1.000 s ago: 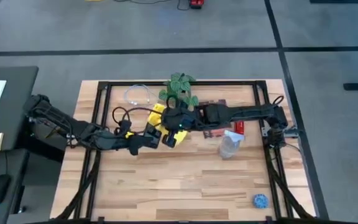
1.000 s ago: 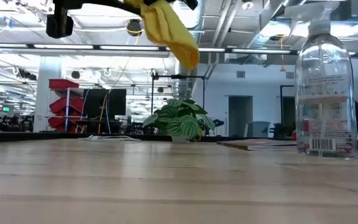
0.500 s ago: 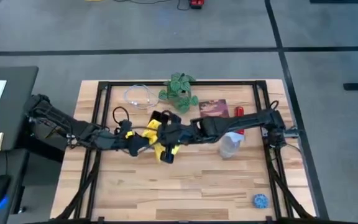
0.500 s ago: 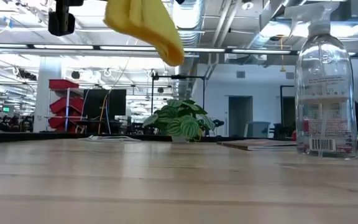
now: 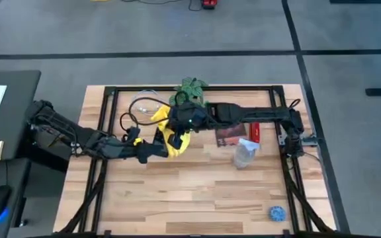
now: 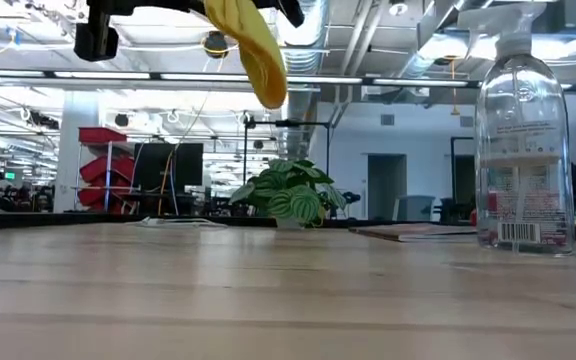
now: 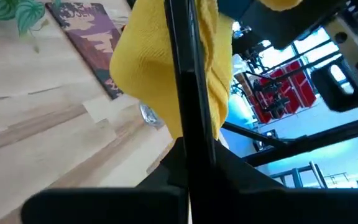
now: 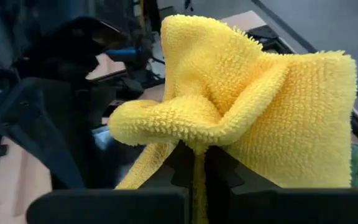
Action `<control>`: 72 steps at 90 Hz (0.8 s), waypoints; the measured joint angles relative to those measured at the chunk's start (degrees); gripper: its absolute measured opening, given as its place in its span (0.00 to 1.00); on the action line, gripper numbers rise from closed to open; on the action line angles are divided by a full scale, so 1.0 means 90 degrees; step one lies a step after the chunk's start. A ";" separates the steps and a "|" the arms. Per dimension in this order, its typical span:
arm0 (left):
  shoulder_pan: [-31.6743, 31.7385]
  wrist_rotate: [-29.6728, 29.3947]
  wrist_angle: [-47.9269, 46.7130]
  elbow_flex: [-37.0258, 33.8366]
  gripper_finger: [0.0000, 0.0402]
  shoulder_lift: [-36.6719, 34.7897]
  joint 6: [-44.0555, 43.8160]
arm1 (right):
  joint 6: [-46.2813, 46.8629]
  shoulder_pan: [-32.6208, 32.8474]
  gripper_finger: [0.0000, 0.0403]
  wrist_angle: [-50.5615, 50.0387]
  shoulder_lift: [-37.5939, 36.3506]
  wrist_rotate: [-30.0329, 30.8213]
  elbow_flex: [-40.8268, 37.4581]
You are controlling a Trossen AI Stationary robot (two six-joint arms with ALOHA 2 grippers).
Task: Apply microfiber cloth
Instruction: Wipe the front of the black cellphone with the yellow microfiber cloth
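Overhead, right hand (image 5: 177, 129) pinched tight on the microfiber cloth (image 5: 169, 132) (left hand's (image 5: 152, 147) fingers clamping a thin black phone (image 7: 188, 93)).

A bright yellow soft microfiber cloth (image 6: 249, 45) is seen hanging from the top edge of the low view, drooping to a rounded lower tip well above the pale wooden table (image 6: 268, 300). Dark arm parts (image 6: 118, 15) are visible beside it along the top. A small potted plant with striped green leaves (image 6: 290, 195) is set at the table's far edge. A clear plastic pump bottle with a barcode label (image 6: 523, 140) stands upright on the right, with a flat book-like object (image 6: 413, 232) lying just beside it.
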 joint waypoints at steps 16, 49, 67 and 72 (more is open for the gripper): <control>-0.0018 0.0168 0.0077 0.0000 0.02 0.0000 0.0164 | -0.0573 0.0175 0.00 0.0557 0.0027 -0.0690 -0.0008; 0.0000 0.0191 -0.0057 0.0000 0.02 0.0002 0.0115 | -0.0089 -0.0295 0.00 -0.0056 -0.0066 0.0263 0.0010; -0.0020 0.0289 0.0017 0.0019 0.02 -0.0005 0.0328 | -0.0329 -0.0329 0.00 -0.1437 -0.0072 0.1011 -0.0034; -0.0016 0.0219 0.0005 0.0022 0.02 -0.0005 0.0344 | -0.0386 -0.0330 0.00 -0.1744 -0.0227 0.1150 -0.0034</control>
